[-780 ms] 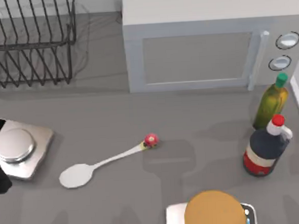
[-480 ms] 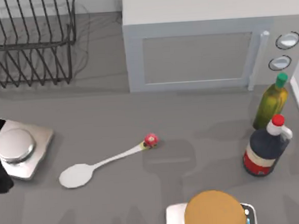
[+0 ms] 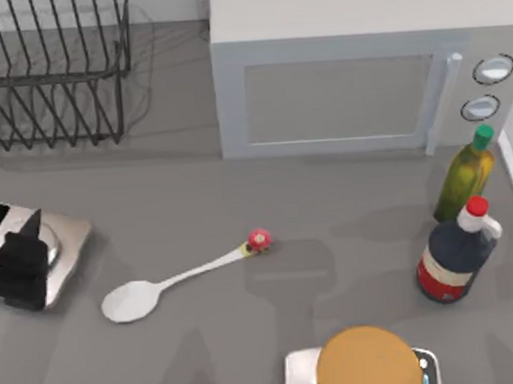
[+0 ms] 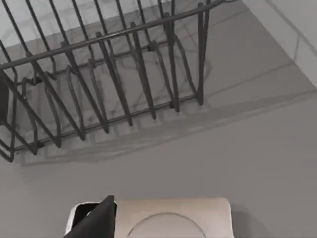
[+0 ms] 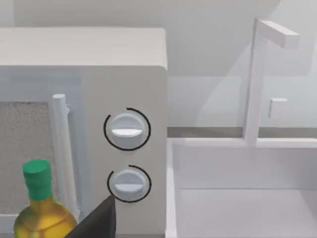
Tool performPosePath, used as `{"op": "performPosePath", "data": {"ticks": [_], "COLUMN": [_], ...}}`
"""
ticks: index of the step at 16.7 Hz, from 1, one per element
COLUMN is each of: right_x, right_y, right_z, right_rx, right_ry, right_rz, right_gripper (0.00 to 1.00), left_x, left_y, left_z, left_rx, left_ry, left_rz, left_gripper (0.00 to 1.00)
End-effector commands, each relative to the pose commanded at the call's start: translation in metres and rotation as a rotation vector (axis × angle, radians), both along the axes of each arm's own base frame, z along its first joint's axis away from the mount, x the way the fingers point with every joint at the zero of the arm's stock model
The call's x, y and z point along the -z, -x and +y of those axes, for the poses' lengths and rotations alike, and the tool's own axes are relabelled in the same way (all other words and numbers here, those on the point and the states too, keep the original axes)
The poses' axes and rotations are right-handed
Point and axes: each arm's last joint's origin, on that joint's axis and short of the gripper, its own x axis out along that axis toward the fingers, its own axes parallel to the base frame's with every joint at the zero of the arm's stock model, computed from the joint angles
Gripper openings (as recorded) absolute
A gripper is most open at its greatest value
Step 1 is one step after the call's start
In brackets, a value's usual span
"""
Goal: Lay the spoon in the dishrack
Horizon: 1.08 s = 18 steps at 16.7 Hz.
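The white spoon (image 3: pixel 171 282) lies flat on the grey counter left of centre. Its bowl points to the lower left and its red knob (image 3: pixel 258 239) to the upper right. The black wire dishrack (image 3: pixel 49 78) stands at the back left and is also seen in the left wrist view (image 4: pixel 114 74). My left gripper (image 3: pixel 21 252) hovers open over a kitchen scale, left of the spoon's bowl and apart from it, holding nothing. One of its fingers (image 4: pixel 96 220) shows over the scale. A finger (image 5: pixel 99 218) of my right gripper, open, points at the microwave's knobs.
A silver kitchen scale (image 3: pixel 64 247) sits under the left gripper. A white microwave (image 3: pixel 354 81) fills the back right. An oil bottle (image 3: pixel 466 175) and a dark sauce bottle (image 3: pixel 456 254) stand at the right. A round bread (image 3: pixel 367 364) lies at the front edge. A white sink (image 5: pixel 237 193) is beyond the microwave.
My left gripper has come in from the left edge and now hangs over the scale, nearer the spoon. The spoon has not moved.
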Motion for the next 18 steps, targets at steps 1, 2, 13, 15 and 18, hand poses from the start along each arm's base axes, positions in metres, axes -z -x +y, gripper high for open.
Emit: {"op": "performPosePath", "data": {"ticks": [1,2,13,15,18], "right_x": [0.000,0.000,0.000,0.000,0.000], "right_y": [0.000,0.000,0.000,0.000,0.000], "right_z": [0.000,0.000,0.000,0.000,0.000], "right_rx": [0.000,0.000,0.000,0.000,0.000], "right_ry": [0.000,0.000,0.000,0.000,0.000], "right_rz": [0.000,0.000,0.000,0.000,0.000], "right_gripper": [1.00,1.00,1.00,1.00,1.00], "left_x": [-0.006,-0.010,0.030,0.035,0.040], "left_y": [-0.011,-0.024,-0.152,-0.164,-0.177], "left_z": [-0.006,-0.012,-0.125,-0.146,-0.172], "left_rx": [0.034,0.070,0.522,0.590,0.667], "left_ry": [-0.038,-0.079,-0.504,-0.556,-0.616], "left_rz": [0.076,0.157,0.888,0.930,0.957], "left_gripper": [1.00,1.00,1.00,1.00,1.00]}}
